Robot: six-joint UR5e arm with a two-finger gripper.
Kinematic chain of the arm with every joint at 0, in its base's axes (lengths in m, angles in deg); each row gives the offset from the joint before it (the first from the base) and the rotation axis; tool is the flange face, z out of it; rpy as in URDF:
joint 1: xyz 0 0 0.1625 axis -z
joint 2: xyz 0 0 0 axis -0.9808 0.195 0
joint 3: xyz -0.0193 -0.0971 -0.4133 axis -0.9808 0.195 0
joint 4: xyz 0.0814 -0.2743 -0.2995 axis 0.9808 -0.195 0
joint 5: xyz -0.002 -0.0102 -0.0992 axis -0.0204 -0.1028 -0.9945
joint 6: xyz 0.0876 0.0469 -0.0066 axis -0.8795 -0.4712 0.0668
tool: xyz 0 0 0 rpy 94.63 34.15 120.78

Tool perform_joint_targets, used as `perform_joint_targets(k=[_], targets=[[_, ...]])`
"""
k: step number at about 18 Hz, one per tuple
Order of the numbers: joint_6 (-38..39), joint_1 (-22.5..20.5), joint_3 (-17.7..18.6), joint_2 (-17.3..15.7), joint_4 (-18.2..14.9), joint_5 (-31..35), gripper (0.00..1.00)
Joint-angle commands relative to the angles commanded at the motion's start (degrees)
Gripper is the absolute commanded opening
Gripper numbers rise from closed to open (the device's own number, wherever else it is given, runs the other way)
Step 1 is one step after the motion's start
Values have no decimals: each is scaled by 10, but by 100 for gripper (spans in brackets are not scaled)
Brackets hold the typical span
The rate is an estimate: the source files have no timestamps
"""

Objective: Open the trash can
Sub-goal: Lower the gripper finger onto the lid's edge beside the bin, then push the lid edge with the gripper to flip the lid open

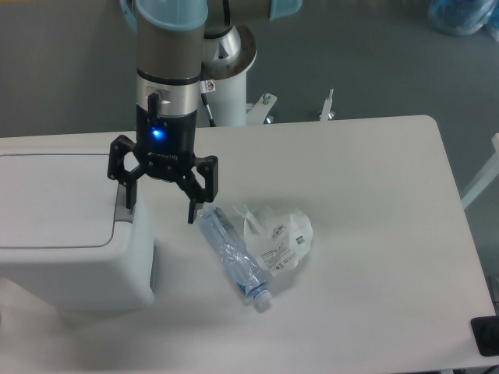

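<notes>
The trash can (70,257) is a large boxy white bin at the left of the table, its flat white lid (54,199) down. A grey push tab (122,209) sits at the lid's right edge. My gripper (161,207) hangs over the bin's right edge with its fingers spread open. The left fingertip (131,201) is right at the grey tab; I cannot tell whether it touches. The right fingertip (192,215) hangs off the bin's side, above the table. Nothing is held.
A crushed clear plastic bottle (234,257) with a white cap lies on the white table (374,234) just right of the gripper, next to a crumpled clear wrapper (281,234). The robot's base column (230,86) stands behind the table.
</notes>
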State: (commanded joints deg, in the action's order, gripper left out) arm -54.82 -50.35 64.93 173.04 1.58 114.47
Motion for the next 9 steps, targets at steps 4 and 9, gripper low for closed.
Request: perform_joint_targets(k=[4, 9], targets=[[0, 0, 0, 0, 0, 0, 100], [0, 0, 3, 1, 1, 7, 100]])
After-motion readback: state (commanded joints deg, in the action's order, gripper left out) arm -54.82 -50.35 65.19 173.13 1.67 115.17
